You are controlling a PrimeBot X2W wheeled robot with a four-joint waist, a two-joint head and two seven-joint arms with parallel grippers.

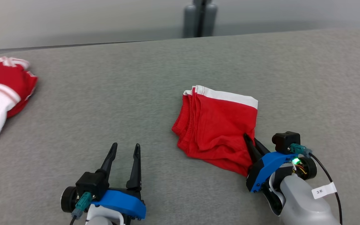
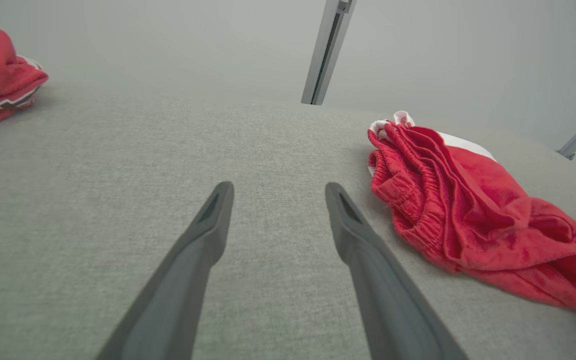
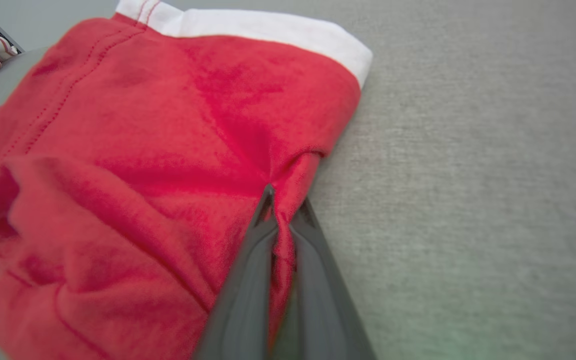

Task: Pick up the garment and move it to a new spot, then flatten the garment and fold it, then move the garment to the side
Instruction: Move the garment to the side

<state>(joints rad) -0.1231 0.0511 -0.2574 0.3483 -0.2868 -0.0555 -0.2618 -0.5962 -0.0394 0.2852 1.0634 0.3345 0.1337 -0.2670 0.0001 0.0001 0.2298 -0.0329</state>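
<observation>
1. The red garment (image 1: 217, 125) lies folded on the desk (image 1: 136, 93), right of centre.
2. The right pincer (image 1: 250, 139) pinches its right edge; the left pincer (image 1: 125, 149) rests spread, well apart.
3. Likely step: moving it aside. The next move calls for a gentle drag that keeps the folds intact.

We read one marking: a small white tag (image 1: 323, 190) fixed to the black cable (image 1: 338, 200) of the right arm, lying against the pale forearm (image 1: 305, 206) behind the right gripper (image 1: 251, 141). It carries a dark "3" followed by a second, star-like character that we cannot make out for certain. Elsewhere we find no lettering we can read
</observation>
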